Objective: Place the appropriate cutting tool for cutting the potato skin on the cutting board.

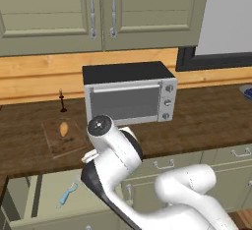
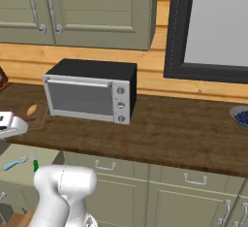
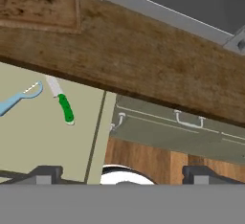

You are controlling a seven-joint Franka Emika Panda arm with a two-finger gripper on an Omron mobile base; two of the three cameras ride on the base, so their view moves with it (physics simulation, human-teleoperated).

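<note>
I am on the reach step, nothing picked yet. The cutting board [image 3: 38, 3] lies on the surface [image 3: 158, 70] beyond my tool [image 3: 122, 173], whose fingers stand spread and empty. In the open drawer [image 3: 43, 141] ahead-left, the peeler [image 3: 16, 99] lies beside the knife [image 3: 62, 101]; I must descend over it.

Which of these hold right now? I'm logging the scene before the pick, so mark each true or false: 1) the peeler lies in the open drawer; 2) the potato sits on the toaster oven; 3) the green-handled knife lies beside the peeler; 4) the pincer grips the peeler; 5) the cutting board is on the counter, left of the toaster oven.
1) True: the peeler lies in the open drawer.
2) False: the potato sits on the cutting board.
3) True: the green-handled knife lies beside it.
4) False: the pincer is open, holding nothing.
5) True, beside the toaster oven.
</note>
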